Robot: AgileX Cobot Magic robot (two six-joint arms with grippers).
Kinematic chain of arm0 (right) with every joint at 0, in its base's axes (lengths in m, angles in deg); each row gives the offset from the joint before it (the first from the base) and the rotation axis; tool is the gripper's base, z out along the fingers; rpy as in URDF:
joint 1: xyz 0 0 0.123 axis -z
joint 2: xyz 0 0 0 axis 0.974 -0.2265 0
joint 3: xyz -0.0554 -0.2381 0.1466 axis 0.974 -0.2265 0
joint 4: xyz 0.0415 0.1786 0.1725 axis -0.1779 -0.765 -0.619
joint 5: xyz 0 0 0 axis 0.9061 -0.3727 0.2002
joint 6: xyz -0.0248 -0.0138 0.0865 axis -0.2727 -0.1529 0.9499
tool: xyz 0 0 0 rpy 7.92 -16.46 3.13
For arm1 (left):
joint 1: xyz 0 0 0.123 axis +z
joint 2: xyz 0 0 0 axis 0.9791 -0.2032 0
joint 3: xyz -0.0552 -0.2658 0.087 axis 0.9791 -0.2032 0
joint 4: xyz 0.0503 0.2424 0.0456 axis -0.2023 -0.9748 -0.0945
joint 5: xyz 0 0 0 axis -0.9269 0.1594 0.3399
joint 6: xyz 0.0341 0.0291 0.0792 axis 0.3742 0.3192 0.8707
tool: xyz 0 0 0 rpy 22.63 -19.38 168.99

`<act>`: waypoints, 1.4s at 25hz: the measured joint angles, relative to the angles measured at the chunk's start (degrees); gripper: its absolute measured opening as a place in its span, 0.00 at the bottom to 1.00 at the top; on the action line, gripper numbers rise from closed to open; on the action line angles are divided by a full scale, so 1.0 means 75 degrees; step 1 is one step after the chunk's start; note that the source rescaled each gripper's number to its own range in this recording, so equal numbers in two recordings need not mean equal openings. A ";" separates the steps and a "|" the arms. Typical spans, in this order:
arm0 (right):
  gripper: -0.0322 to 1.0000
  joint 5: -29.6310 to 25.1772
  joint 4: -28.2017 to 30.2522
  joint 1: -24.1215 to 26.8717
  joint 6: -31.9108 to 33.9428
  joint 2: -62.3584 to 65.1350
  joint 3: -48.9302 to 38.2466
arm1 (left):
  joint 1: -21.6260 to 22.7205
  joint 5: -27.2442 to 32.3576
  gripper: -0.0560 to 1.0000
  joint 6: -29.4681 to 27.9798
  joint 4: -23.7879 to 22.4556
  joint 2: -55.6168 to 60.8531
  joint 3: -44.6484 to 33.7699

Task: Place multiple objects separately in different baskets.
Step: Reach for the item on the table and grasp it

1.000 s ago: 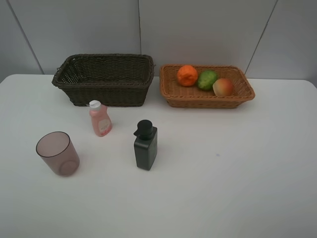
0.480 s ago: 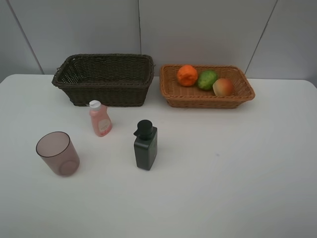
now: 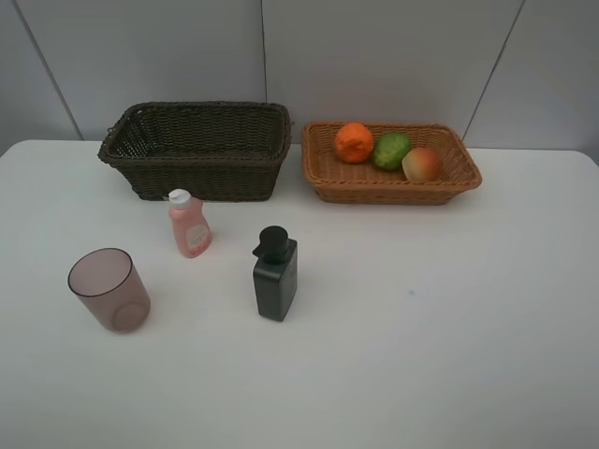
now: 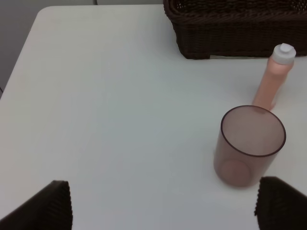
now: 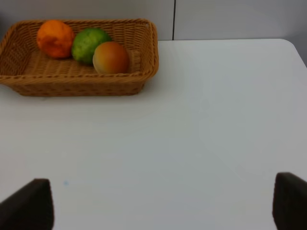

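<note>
An orange (image 3: 354, 142), a green oval fruit (image 3: 391, 150) and a red-orange round fruit (image 3: 422, 165) lie in the light tan basket (image 3: 323, 178); the right wrist view shows the same basket (image 5: 148, 62). The dark brown basket (image 3: 197, 150) holds nothing I can see. On the table stand a pink white-capped bottle (image 3: 188, 224), a dark grey pump bottle (image 3: 274, 274) and a mauve cup (image 3: 109, 289). My left gripper (image 4: 163, 208) is open, with the cup (image 4: 249, 143) just ahead to one side. My right gripper (image 5: 163, 208) is open over bare table. Neither arm appears in the exterior view.
The white table (image 3: 421, 327) ends at a grey panelled wall behind the baskets. Its left edge and rounded corner (image 4: 43, 12) show in the left wrist view. A small dark speck (image 3: 410, 292) marks the tabletop right of the pump bottle.
</note>
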 joint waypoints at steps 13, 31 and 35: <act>1.00 0.0000 0.0000 -0.0617 0.0000 0.0000 0.0000 | 0.0000 0.0000 0.98 0.0000 0.0432 0.0000 0.0000; 1.00 0.0000 0.0000 -0.0693 0.0000 0.0000 0.0000 | -0.0038 -0.0900 0.98 0.1067 0.0582 -0.4227 0.1386; 1.00 0.0000 0.0000 -0.0693 0.0000 0.0000 0.0000 | -0.0120 -0.1206 0.98 0.1225 0.0732 -0.6328 0.2377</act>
